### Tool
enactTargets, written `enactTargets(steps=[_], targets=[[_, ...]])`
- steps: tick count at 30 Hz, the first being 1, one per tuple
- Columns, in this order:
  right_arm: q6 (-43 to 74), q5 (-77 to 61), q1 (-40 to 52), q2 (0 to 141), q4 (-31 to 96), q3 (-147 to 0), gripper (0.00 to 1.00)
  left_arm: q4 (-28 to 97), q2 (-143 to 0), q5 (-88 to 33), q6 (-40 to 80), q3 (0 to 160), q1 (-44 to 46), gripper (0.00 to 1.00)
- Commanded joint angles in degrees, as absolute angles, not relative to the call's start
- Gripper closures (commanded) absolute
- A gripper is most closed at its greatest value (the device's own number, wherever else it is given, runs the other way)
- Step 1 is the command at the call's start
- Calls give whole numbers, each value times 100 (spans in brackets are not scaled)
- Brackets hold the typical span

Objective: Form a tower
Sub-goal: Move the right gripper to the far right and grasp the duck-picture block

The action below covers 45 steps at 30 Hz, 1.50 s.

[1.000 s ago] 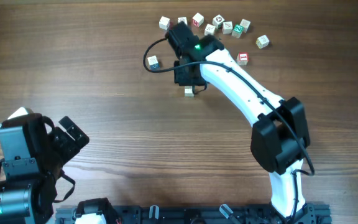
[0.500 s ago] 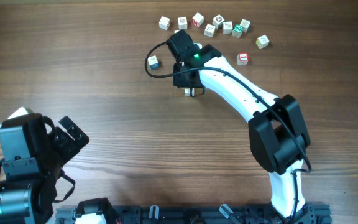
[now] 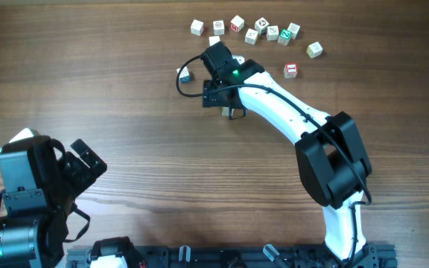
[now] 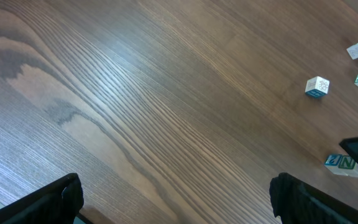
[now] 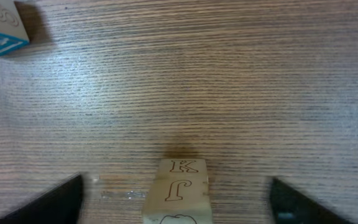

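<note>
The tower (image 5: 179,186) is seen centred, untouched, between the spread fingers (image 5: 58,202) of the right gripper (image 5: 176,198); the left gripper (image 4: 179,200) is spread too.

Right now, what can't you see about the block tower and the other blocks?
1. The tower: in the right wrist view the bottom edge cuts off its top. In the overhead view the right claw covers most of it, so its height is unclear.
2. The blue-marked cube: cut off by the left edge in the right wrist view.
3. The loose cubes: their prints are too small to read overhead.
</note>
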State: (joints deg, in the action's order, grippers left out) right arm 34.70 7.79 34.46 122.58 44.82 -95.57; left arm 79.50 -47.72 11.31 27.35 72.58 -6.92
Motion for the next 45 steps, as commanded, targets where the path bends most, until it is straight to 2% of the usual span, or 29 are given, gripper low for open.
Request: enactTargets(steps=[1,6,11,15,23,28,31,33,35,36,40,41,45], targets=[[3454,729,3441,12256,4556,-9804,1,7935,-4764,1164,2788,7260,-735,0],[2936,810,2985,12011,4805,-11354,1,7935,-4764,1164,2788,7260,-735,0],[2248,899,1787,12346,4665,-11384,0,7935,-4764,1164,2788,7260,-735,0],[1601,860,1326,12816,4792,-11382,0,7935,-4764,1164,2788,7260,-735,0],[1673,1184,1293,13620,5048,-11371,2,7935,-4764,1164,2788,7260,-735,0],[1649,1354,1210,13651,5035,-11260,9,7935,-4764,1164,2788,7260,-735,0],[1649,1350,1046,13655,4939,-10993,24,7933,-4764,1164,2788,7260,-735,0],[1640,1219,974,13655,4842,-10982,40,7935,-4764,1164,2788,7260,-735,0],[1509,998,967,13655,4814,-10982,49,7935,-4764,1164,2788,7260,-735,0],[1503,871,978,13655,4705,-10989,59,7933,-4764,1164,2788,7260,-735,0],[1505,738,993,13651,4689,-11179,79,7935,-4764,1164,2788,7260,-735,0],[1522,567,993,13651,4713,-11284,82,7935,-4764,1164,2788,7260,-735,0],[1518,150,1028,13504,4600,-11513,84,7935,-4764,1164,2788,7260,-735,0]])
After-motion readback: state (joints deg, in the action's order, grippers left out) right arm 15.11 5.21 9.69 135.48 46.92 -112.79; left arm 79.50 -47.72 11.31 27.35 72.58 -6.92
